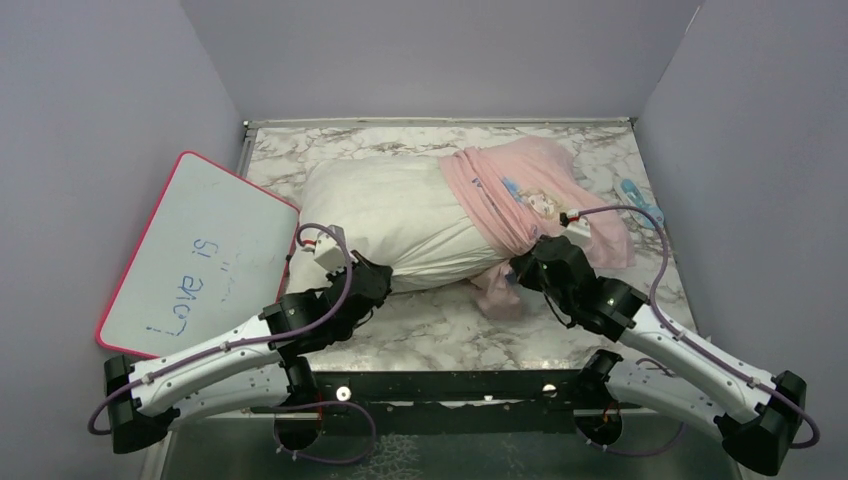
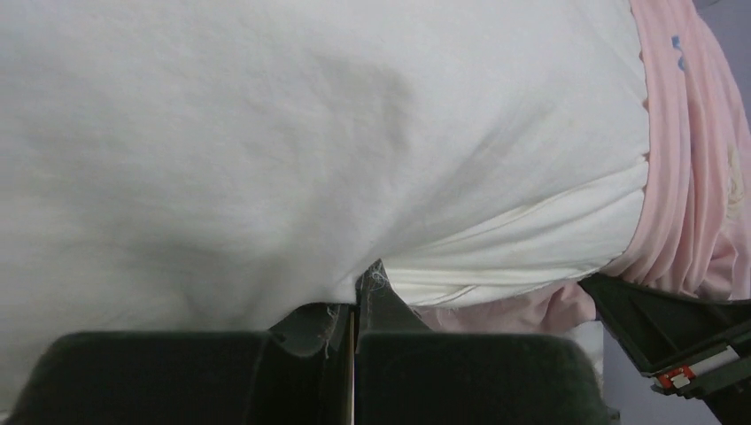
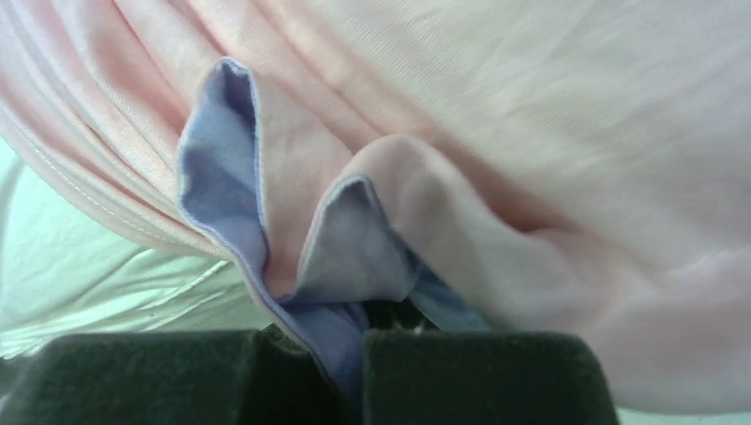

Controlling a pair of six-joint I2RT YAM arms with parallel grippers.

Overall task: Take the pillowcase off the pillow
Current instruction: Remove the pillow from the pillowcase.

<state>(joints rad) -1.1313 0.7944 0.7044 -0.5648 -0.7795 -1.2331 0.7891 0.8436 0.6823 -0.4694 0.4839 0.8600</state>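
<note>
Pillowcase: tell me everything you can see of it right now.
The pillowcase is thin, soft pink fabric with a blonde princess print, its other side blue where folds turn over. It is bunched into pleats over the right end of the white pillow, whose left part is bare. A loose flap droops onto the table at the near edge. The right gripper is shut on a fold of it.
</note>
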